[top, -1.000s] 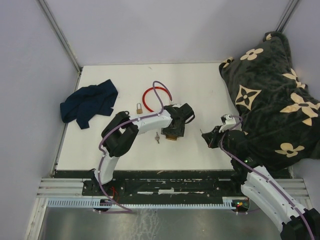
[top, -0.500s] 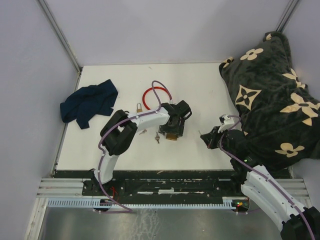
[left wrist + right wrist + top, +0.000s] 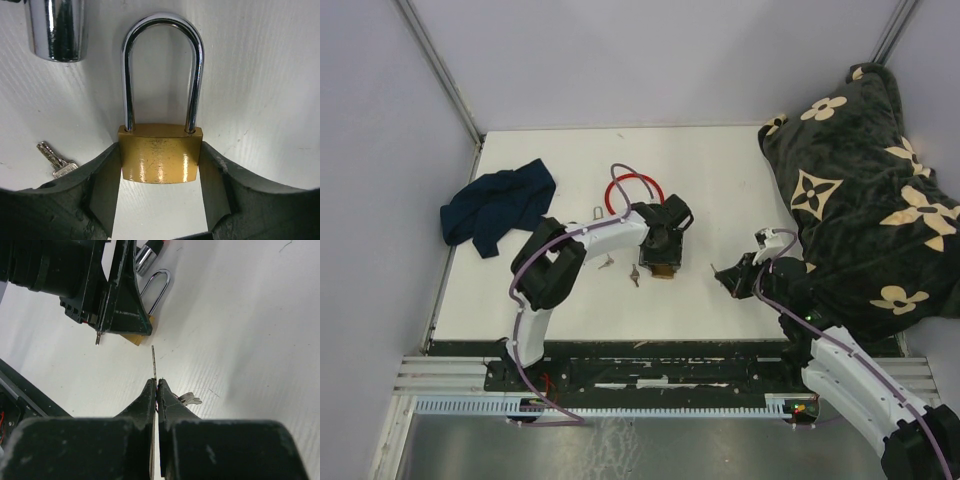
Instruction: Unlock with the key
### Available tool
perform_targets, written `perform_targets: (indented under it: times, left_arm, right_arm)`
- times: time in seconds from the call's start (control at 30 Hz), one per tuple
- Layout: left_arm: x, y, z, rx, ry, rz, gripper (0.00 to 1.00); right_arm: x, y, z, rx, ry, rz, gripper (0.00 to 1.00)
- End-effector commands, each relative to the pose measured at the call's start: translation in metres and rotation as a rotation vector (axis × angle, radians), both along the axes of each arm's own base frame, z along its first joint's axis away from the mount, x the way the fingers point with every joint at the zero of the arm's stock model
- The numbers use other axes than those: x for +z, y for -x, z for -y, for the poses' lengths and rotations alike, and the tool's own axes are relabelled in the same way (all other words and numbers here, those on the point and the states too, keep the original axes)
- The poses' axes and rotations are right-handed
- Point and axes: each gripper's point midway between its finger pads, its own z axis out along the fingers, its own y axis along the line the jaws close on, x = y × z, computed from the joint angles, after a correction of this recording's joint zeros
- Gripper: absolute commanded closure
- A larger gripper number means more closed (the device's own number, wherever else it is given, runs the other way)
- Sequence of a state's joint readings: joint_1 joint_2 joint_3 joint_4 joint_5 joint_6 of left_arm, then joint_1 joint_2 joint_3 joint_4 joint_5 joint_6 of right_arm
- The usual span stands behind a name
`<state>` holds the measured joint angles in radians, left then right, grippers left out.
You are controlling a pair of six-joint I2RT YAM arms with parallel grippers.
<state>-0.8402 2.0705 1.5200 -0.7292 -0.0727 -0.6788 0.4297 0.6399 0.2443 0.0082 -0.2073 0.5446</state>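
Note:
A brass padlock (image 3: 159, 167) with a tall steel shackle (image 3: 195, 65) lies on the white table, also in the top view (image 3: 664, 271). My left gripper (image 3: 160, 152) is shut on its body, one finger against each side. My right gripper (image 3: 156, 382) is shut on a key (image 3: 154, 360) whose thin blade sticks out past the tips toward the padlock (image 3: 138, 339), a short gap away. More keys of the bunch (image 3: 190, 399) hang beside the fingers. In the top view the right gripper (image 3: 728, 276) is to the right of the left gripper (image 3: 662, 255).
Loose keys (image 3: 607, 263) (image 3: 634, 276) lie left of the padlock. A red cable loop (image 3: 623, 186) with a chrome end (image 3: 55, 30) lies just beyond. A small second padlock (image 3: 597, 211) peeks past the left arm. A blue cloth (image 3: 498, 206) is far left, a dark patterned blanket (image 3: 860, 200) right.
My left wrist has swung a little to the left over the padlock, which stays in place. My right gripper has moved slightly left with the key, closer to the padlock.

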Motion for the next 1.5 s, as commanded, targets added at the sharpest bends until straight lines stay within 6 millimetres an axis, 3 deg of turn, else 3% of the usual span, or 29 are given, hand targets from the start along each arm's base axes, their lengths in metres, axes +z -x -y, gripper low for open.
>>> perform_targets:
  times: [0.0, 0.3, 0.57, 1.47]
  left_arm:
    - [0.027, -0.01, 0.023, 0.115, 0.262, -0.034, 0.52]
    - [0.078, -0.028, 0.032, 0.245, 0.515, -0.029, 0.65]
    - [0.1, -0.032, 0.04, 0.314, 0.635, -0.034, 0.76]
    - [0.103, -0.025, 0.047, 0.374, 0.754, -0.072, 0.81]
  right_arm:
    - [0.031, -0.007, -0.016, 0.039, -0.1, 0.052, 0.98]
    - [0.032, -0.01, -0.033, 0.077, -0.152, 0.026, 0.98]
    - [0.027, -0.013, -0.05, 0.085, -0.152, 0.005, 0.98]
    - [0.0, -0.035, -0.085, 0.035, -0.135, -0.094, 0.98]
